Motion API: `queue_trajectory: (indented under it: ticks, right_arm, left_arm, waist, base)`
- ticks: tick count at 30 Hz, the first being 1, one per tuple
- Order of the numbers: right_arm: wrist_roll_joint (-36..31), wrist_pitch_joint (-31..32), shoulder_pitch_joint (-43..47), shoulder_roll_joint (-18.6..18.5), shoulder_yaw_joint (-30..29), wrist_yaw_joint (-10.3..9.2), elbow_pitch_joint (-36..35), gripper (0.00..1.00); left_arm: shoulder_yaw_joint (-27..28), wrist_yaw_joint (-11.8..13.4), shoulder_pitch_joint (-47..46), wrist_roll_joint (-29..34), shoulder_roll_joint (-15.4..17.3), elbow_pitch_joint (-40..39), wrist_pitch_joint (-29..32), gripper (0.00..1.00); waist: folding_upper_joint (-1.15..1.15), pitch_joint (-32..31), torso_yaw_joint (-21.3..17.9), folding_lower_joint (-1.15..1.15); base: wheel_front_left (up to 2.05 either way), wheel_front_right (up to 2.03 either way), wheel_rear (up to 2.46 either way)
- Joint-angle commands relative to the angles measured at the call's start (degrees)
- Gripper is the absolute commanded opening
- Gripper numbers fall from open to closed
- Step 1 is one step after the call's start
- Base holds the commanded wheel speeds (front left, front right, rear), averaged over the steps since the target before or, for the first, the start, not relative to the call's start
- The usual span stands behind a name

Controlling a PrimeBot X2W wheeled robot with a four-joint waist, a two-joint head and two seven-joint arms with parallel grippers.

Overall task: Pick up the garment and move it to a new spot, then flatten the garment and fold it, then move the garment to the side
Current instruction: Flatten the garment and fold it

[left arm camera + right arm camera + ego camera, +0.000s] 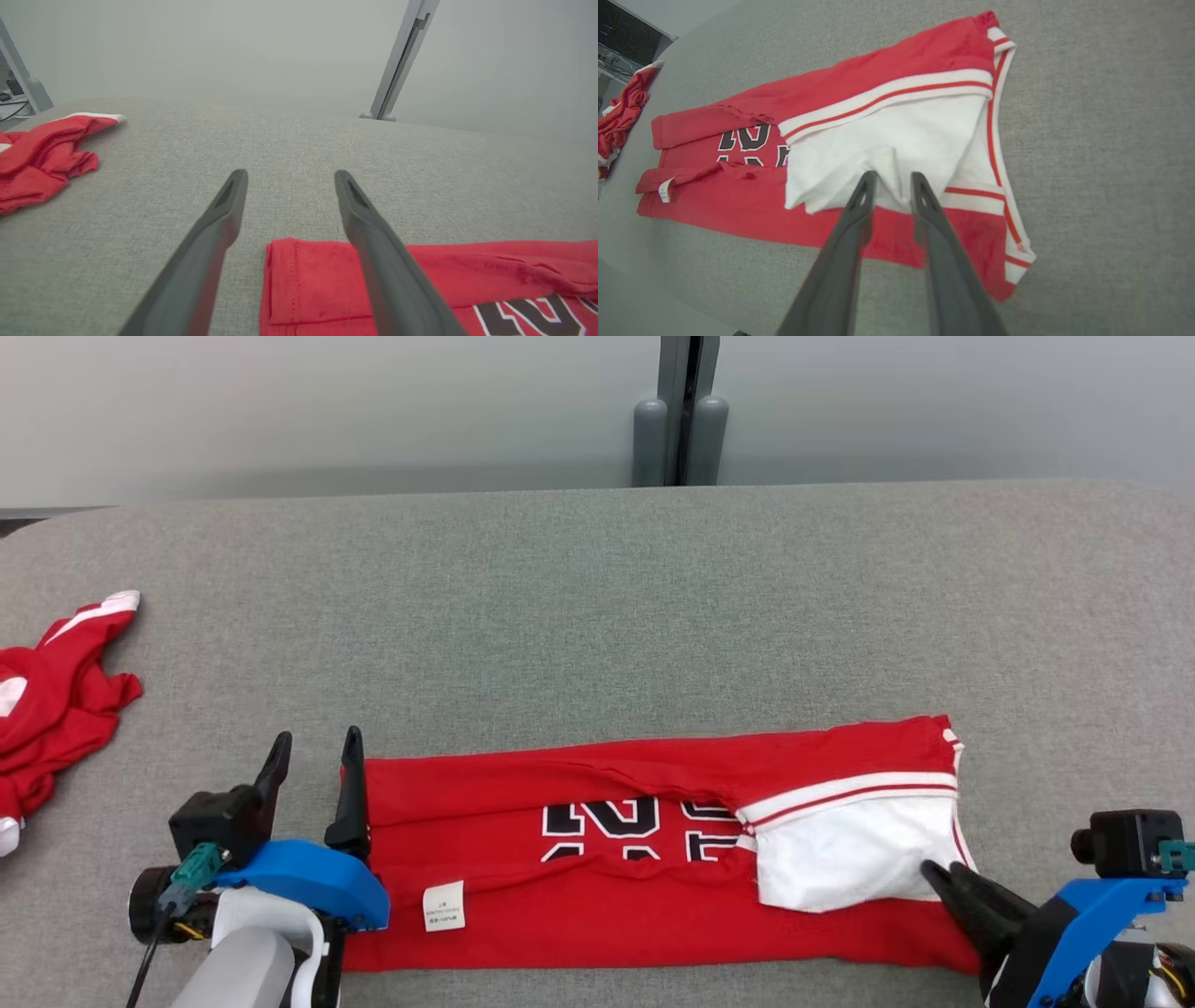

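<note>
The garment (579,919) is a red jersey with white trim and black numbers, lying folded into a long band near the table's front edge. Its white inner side is turned up at the right end (896,135). My left gripper (316,742) stands open at the garment's left end, the right finger over the red hem (317,280) and the left finger over bare table. Nothing sits between its fingers (290,176). My right gripper (938,873) rests at the white flap, its fingers (894,179) slightly parted, open, with a small ridge of white cloth between the tips.
A second red and white garment (56,691) lies crumpled at the table's left edge. The grey cloth-covered table (597,616) stretches wide behind the jersey. A grey post (686,411) stands beyond the far edge against a pale wall.
</note>
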Motion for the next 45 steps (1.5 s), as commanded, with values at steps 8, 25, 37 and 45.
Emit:
queue_trajectory:
  ticks: [8,25,37,45]
  right_arm:
    - [-3.75,-5.45,0.97,2.63,-3.10,0.02,-2.83,1.00]
    - [-17.39,-19.80,-6.17,3.87,-7.29,0.01,16.78,1.00]
    - [-18.28,-17.52,-14.22,3.84,-5.62,0.01,30.23,1.00]
    - [-20.29,-16.32,-18.01,3.88,-6.39,0.01,38.72,1.00]
  left_arm:
    - [9.10,-0.54,6.02,2.48,-3.29,-7.04,-0.25,1.00]
    - [14.08,-6.46,11.61,13.16,-4.38,-10.90,-0.25,1.00]
    - [14.85,-6.50,10.31,13.46,-4.89,-9.40,-0.26,1.00]
    - [14.95,-6.94,9.61,13.84,-5.20,-8.96,-0.26,1.00]
  waist:
    - [0.00,-2.15,0.37,0.00]
    - [0.00,-5.75,1.18,0.00]
    - [0.00,-4.02,1.78,0.00]
    - [0.00,-3.14,2.84,0.00]
  base:
    - [0.00,0.00,0.00]
    - [0.00,0.00,0.00]
    - [0.00,0.00,0.00]
    - [0.00,0.00,0.00]
